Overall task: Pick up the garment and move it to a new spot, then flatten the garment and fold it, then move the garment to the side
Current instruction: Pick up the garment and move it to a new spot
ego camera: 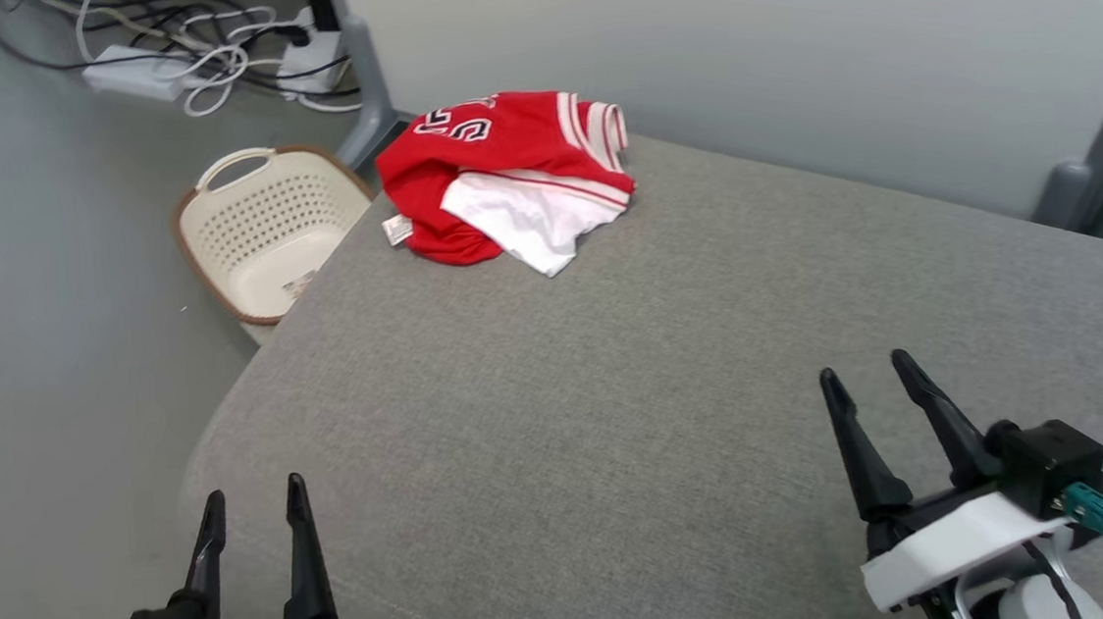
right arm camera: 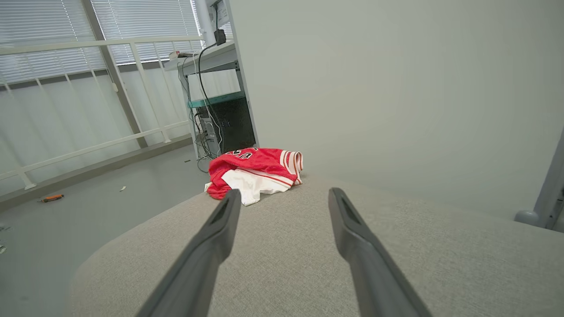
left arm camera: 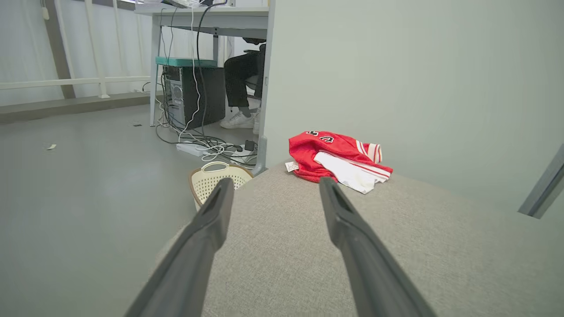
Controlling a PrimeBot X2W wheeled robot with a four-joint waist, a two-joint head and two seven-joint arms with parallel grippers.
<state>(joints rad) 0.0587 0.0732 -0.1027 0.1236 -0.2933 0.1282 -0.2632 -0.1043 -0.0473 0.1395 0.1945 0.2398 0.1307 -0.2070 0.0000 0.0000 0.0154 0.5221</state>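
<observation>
Head view: the crumpled red-and-white garment lies at eleven o'clock on the grey worktop's far edge, well apart from the left gripper and right gripper, jaws wide and empty; pick-up looks unstarted, calling for a forward reach.

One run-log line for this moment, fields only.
stage: pre-grasp | crumpled red-and-white jersey garment: far left corner of grey fabric surface | left gripper: open, empty | right gripper: open, empty
</observation>
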